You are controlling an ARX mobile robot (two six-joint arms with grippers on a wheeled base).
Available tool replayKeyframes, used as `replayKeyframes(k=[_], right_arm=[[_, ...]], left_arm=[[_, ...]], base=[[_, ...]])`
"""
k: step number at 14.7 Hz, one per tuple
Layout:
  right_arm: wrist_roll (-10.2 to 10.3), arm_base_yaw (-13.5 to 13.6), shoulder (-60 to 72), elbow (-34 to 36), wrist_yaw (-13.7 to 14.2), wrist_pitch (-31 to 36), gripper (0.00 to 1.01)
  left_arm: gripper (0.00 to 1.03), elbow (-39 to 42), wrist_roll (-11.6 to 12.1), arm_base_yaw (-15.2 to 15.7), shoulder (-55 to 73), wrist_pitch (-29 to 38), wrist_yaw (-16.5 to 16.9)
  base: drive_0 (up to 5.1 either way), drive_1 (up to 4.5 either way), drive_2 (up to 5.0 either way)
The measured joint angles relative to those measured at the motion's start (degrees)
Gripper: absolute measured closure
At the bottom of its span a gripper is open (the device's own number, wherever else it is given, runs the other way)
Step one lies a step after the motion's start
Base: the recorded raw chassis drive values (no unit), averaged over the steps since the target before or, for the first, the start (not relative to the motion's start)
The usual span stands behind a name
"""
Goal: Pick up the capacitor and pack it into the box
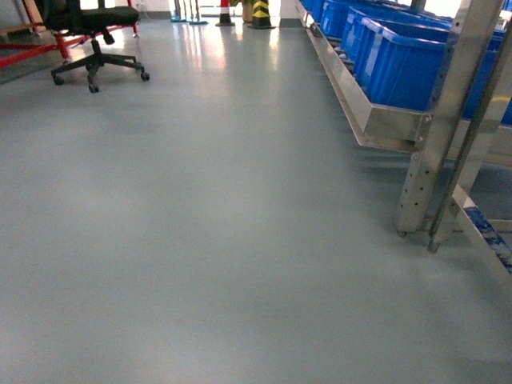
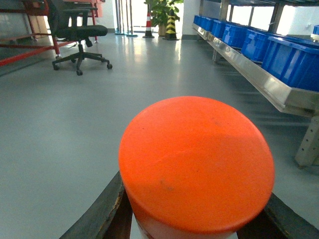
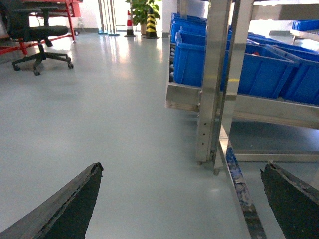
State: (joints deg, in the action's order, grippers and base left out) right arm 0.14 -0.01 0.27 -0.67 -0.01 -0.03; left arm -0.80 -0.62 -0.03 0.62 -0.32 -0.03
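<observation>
Grey shiny floor (image 1: 200, 240) fills most of the head view, with a metal rack (image 1: 384, 128) of blue bins (image 1: 400, 64) at 2 o'clock and a black office chair (image 1: 96, 40) far off at 11 o'clock. No box shows in any picture, so I cannot say where it is.

The left gripper (image 2: 197, 219) holds a round thing with a flat orange top (image 2: 197, 164), which I take to be the capacitor. It sits right between the two dark fingers (image 2: 99, 214), and both sides seem to touch it. So the picking part looks done, and the robot seems to be carrying it along the rack.

The right gripper (image 3: 182, 199) is spread wide with nothing in it. Only floor and a metal rail of the rack show between its dark fingers (image 3: 65, 209).

The next move needs the robot to find the box, stop close to it, and keep the capacitor steady on the way.
</observation>
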Motion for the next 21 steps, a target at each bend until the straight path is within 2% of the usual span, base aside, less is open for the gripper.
replayKeyframes(k=[21], right_arm=[[0.00, 0.00, 0.00, 0.00, 0.02, -0.09, 0.03]], left_arm=[[0.59, 0.00, 0.00, 0.02, 0.00, 0.20, 0.02]], base=[[-5.0, 2.44, 2.4]])
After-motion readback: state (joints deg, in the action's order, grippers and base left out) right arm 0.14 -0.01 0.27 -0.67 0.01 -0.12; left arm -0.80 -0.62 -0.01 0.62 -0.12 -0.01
